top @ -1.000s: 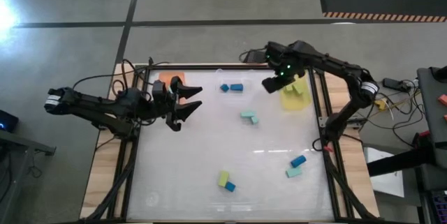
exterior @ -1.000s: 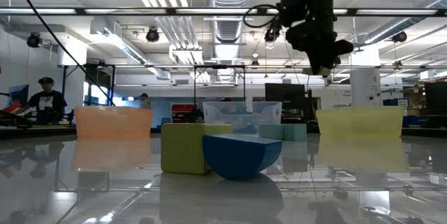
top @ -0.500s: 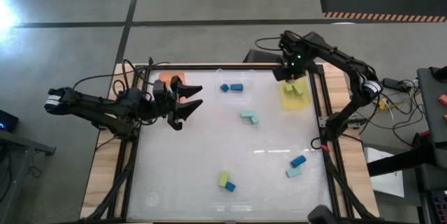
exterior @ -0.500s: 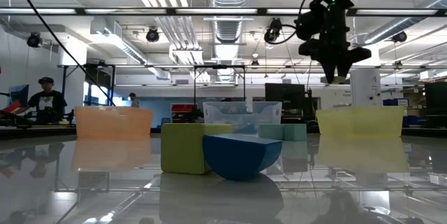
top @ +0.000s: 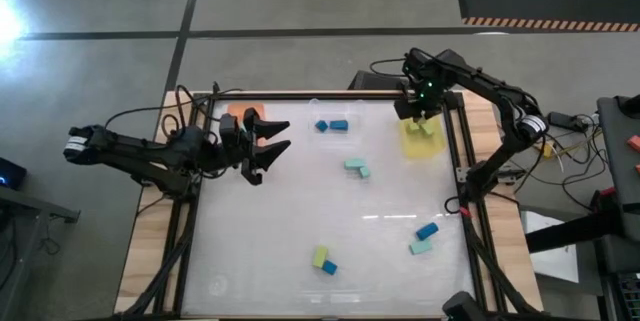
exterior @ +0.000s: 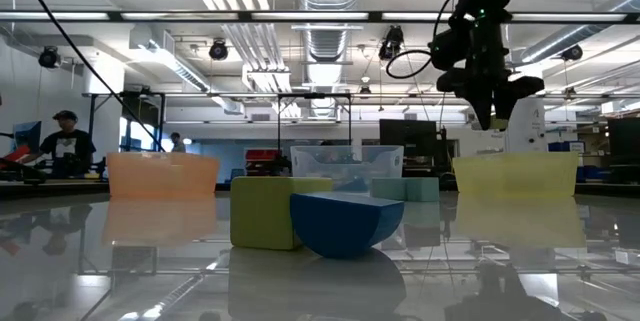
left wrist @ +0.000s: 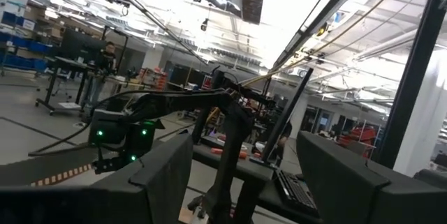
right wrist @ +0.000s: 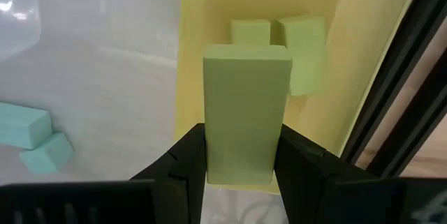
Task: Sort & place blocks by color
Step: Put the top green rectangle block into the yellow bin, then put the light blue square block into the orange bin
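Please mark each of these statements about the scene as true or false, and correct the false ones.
1. The right gripper holds a yellow-green block. True.
2. That gripper is above the orange tray. False: it is over the yellow tray.
3. The left gripper is open and holds nothing. True.
4. The yellow tray is without blocks. False: two yellow-green blocks already lie in it.
5. A yellow-green block touches a blue block near the table's front edge. True.
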Robot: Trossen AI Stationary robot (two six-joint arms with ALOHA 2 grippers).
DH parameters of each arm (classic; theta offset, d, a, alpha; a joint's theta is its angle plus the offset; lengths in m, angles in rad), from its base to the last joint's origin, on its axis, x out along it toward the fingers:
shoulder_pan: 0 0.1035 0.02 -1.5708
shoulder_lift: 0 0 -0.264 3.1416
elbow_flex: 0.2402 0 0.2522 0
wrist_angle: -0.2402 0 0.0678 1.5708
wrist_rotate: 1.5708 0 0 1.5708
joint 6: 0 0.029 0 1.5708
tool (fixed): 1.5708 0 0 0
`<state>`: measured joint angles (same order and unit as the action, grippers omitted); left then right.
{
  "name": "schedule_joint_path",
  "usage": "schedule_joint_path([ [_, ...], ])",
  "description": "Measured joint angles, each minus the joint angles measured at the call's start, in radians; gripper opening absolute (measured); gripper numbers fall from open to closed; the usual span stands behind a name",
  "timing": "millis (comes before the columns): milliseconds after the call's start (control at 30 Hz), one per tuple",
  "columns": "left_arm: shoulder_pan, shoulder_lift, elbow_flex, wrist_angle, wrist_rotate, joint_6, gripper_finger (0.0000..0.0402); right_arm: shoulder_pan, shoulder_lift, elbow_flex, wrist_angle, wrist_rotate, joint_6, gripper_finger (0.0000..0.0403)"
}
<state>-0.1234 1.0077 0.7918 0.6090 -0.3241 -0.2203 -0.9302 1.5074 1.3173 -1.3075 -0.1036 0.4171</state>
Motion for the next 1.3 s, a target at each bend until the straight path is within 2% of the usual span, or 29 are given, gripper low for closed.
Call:
schedule_joint_path([
  [333, 0.000, 0.000, 0.000, -0.029, -0.007, -0.001, 0.0240, 0.001, 0.001, -0.103, 0.022, 0.018, 0.080, 0.0120],
  [667, 0.000, 0.000, 0.000, -0.028, -0.026, -0.002, 0.0240, 0.003, 0.001, -0.249, 0.165, 0.018, 0.105, 0.0121],
  [867, 0.000, 0.000, 0.000, -0.029, -0.030, -0.002, 0.0240, 0.003, 0.001, -0.323, 0.219, 0.018, 0.106, 0.0139],
  [1100, 0.000, 0.001, 0.000, -0.045, -0.070, -0.005, 0.0240, 0.003, 0.001, -0.330, 0.223, 0.018, 0.105, 0.0163],
  [1300, 0.000, 0.005, -0.001, -0.046, -0.070, -0.005, 0.0240, 0.003, 0.001, -0.281, 0.211, 0.018, 0.100, 0.0185],
])
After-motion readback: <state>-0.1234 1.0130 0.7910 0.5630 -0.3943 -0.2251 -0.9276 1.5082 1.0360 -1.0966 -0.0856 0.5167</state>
